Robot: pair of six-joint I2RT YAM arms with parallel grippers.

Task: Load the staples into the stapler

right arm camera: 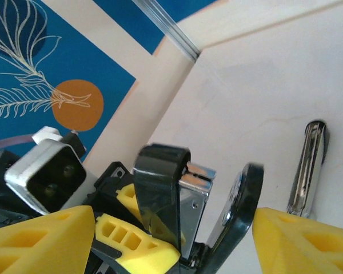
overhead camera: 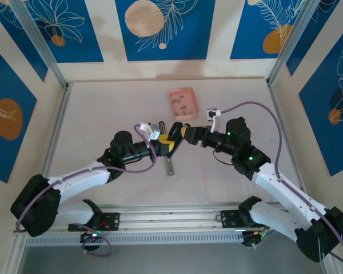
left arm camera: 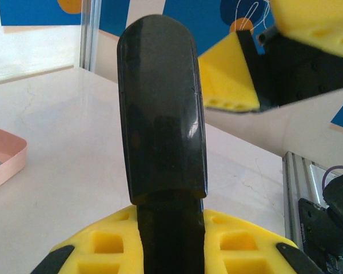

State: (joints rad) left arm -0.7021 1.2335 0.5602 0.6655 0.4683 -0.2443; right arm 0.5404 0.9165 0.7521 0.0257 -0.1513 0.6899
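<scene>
The left gripper (left arm camera: pixel 171 248) pinches the stapler (left arm camera: pixel 160 114) by its black bar; the right gripper (right arm camera: pixel 171 240), spread, stands nearer the staples (overhead camera: pixel 184 105) toward the tabletop's far edge.

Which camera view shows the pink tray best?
The top external view: the whole pink tray lies in sight there, with dark staples inside. The left wrist view catches one corner, at its left edge.

Prob. lab cell: alu-framed panel walls (overhead camera: pixel 74 34)
</scene>
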